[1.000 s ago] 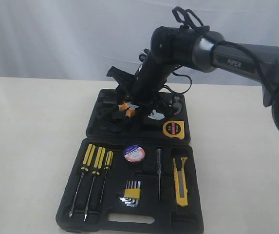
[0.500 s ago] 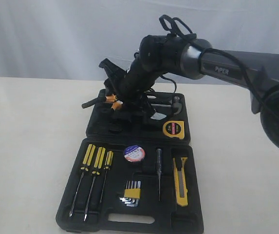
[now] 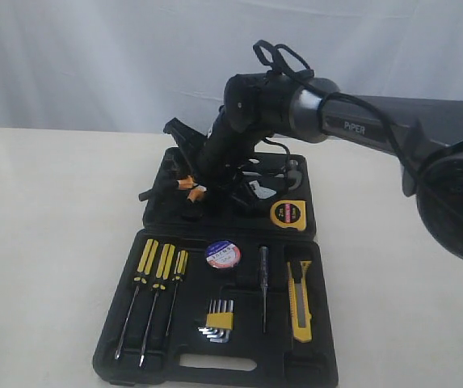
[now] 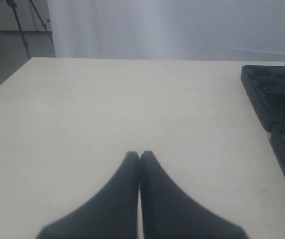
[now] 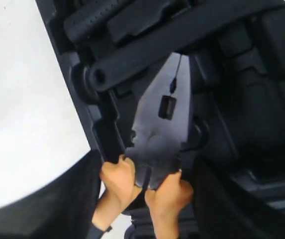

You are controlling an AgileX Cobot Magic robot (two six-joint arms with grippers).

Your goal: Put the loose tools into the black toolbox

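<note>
Your right pincer [image 3: 189,189] is gripping the pliers [image 5: 157,129] by the handles above the far half of the toolbox [image 3: 162,364]; tape roll [image 3: 223,255], tape measure [image 3: 286,213] and knife [image 3: 299,301] are lying inside. Your left pincer [image 4: 140,164] is hanging closed, empty.

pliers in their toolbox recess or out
Out: the right gripper holds the pliers by their orange handles, tilted over the far half of the black toolbox.

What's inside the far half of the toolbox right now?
A yellow tape measure and what looks like a hammer head show. The right claw, holding the pliers, hides much of the rest.
</note>
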